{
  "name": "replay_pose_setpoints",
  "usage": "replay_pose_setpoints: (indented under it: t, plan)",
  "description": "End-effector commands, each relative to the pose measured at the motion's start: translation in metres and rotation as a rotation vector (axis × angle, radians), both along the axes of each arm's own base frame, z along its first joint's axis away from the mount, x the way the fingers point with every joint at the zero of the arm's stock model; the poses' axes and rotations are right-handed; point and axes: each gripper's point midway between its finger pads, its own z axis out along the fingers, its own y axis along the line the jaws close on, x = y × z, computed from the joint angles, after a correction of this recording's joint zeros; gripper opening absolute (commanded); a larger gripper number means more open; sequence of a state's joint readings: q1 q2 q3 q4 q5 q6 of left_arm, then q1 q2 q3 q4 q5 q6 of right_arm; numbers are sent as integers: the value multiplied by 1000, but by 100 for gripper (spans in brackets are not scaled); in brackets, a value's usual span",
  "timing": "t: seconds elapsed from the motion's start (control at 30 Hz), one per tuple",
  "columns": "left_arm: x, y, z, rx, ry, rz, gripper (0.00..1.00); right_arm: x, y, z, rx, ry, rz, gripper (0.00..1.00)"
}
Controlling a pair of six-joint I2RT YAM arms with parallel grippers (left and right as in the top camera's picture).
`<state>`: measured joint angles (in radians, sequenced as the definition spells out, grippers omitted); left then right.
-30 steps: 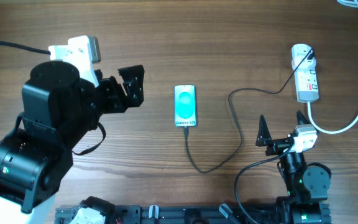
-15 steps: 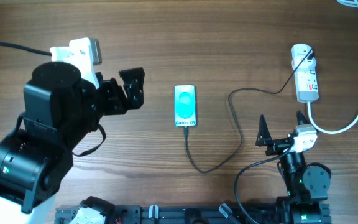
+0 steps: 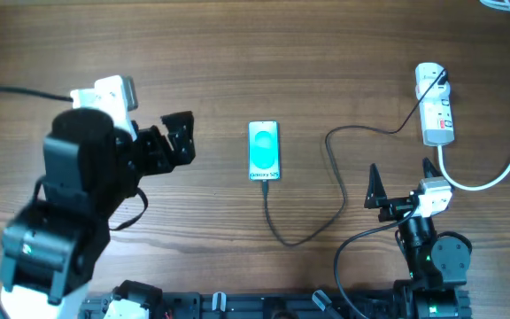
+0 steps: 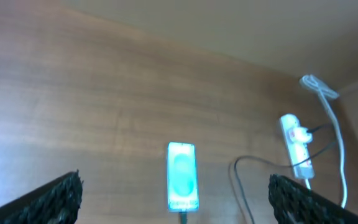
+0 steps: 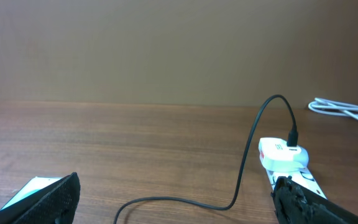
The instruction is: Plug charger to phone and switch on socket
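Spread wide, empty: left gripper (image 3: 177,137), right gripper (image 3: 401,168). Phone (image 3: 264,151) mid-table, charger (image 3: 267,197) tip at its near end; socket (image 3: 434,115) by the table's right edge. Could snag the charger loose when reaching to switch the socket.

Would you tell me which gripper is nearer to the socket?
Right. The right gripper is just short of the socket; the left gripper is far off, beyond the phone.

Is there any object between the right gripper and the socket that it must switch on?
Nothing visible blocks the way from the open right gripper to the socket. The thin charger cable arches up close beside that path, and the white cord curves away near the gripper.
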<state>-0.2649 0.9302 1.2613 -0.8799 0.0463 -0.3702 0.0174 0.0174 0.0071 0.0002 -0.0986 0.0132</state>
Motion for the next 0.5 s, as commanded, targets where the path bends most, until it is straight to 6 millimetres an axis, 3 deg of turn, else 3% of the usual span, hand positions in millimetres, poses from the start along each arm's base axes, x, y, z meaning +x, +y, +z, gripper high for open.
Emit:
replay_pose_setpoints:
  t: [0.0,0.2,0.47]
  plan:
    - [-14,-18,-4,26,-153,-204,100,0,-3,1,-10,-9,-16,100]
    - [-22,-9,-28,33,-288,-194,100,0,-3,1,-11,-9,-16,100]
    - [-41,4,-59,35,-326,-156,100,0,-3,1,-10,-9,-16,100]
